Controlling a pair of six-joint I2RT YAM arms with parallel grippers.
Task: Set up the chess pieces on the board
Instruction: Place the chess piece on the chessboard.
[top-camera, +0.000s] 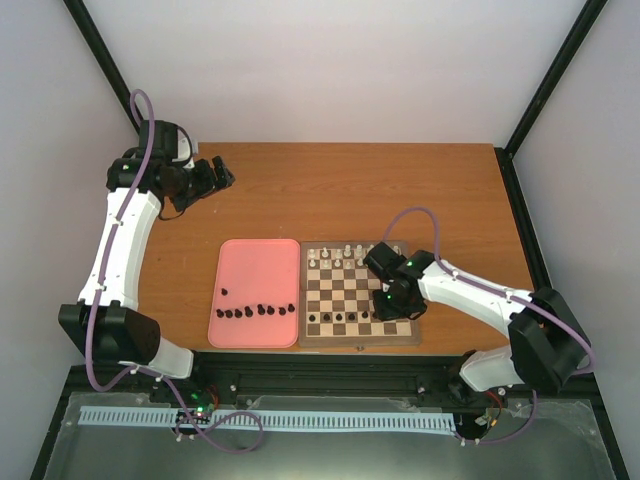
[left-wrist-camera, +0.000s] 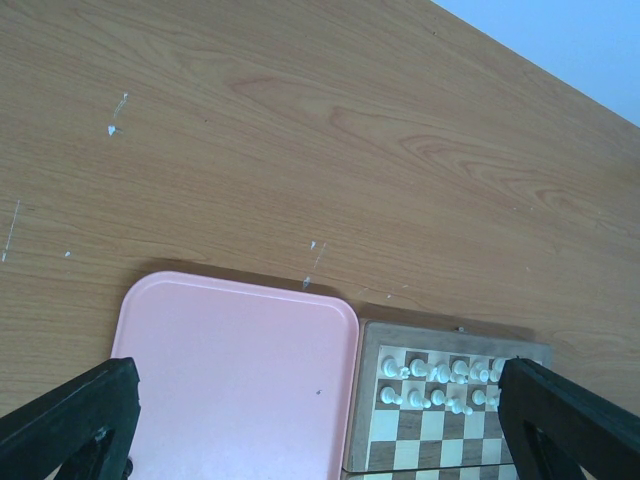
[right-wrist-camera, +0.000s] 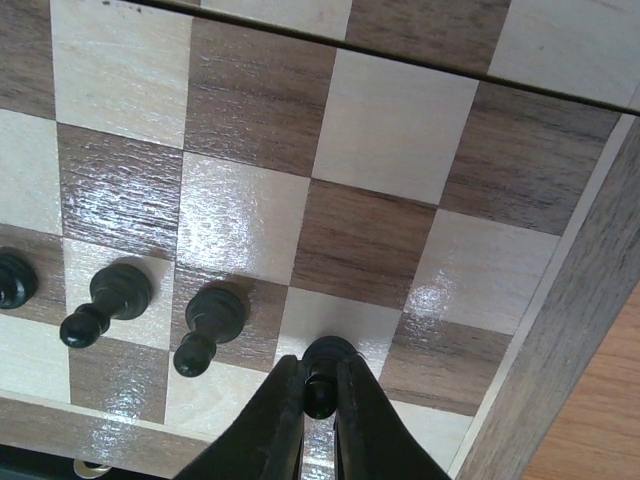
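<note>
The right end effector (right-wrist-camera: 320, 388), nearly closed, pinches a pawn (right-wrist-camera: 328, 353) on the board (right-wrist-camera: 380, 130); the left end effector (left-wrist-camera: 318, 400) is spread wide, released.

My left gripper (left-wrist-camera: 320, 430) hangs spread wide, arm outstretched; my right gripper (right-wrist-camera: 320, 390), low, seemingly pinches a black piece (right-wrist-camera: 325, 358).

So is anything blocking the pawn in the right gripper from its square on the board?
Nothing visible. The right gripper is shut on a black pawn over an empty light square of the board; the nearest pawn stands on the neighbouring square, apart.
</note>
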